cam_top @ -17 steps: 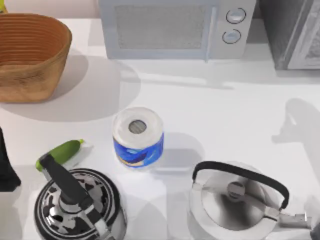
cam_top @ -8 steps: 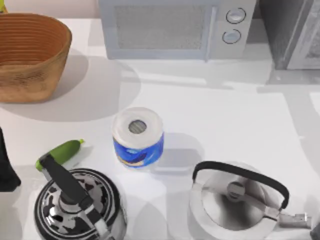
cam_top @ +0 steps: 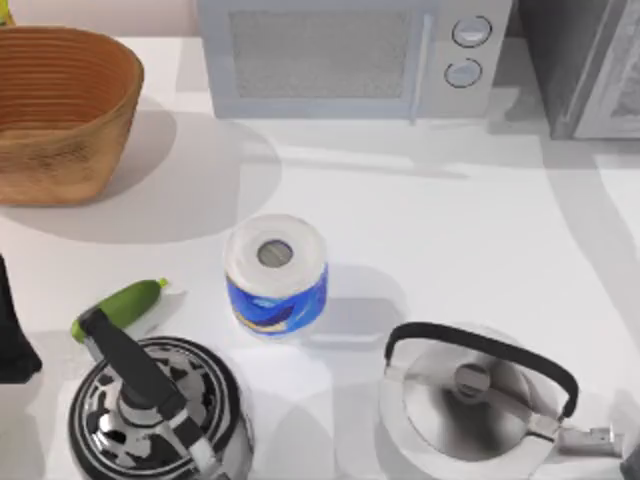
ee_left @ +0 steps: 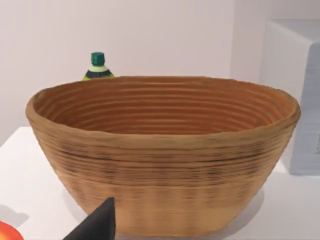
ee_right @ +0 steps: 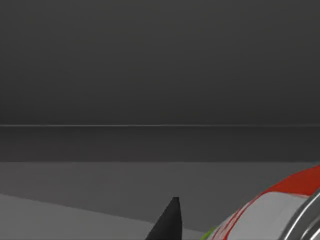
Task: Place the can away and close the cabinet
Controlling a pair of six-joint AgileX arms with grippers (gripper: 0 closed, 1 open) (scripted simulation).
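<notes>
You see the cabinet [cam_top: 585,70] at the surface's [cam_top: 450,240] far right corner. In the right wrist view a grey interior lies ahead, the can [ee_right: 280,210] close beside your right end effector's fingertip [ee_right: 167,220]; whether it pinches the can, you cannot tell.

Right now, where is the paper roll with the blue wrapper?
In the top view the paper roll stands upright near the table's middle, between the green cucumber to its left and the silver kettle toward its lower right, in front of the microwave.
</notes>
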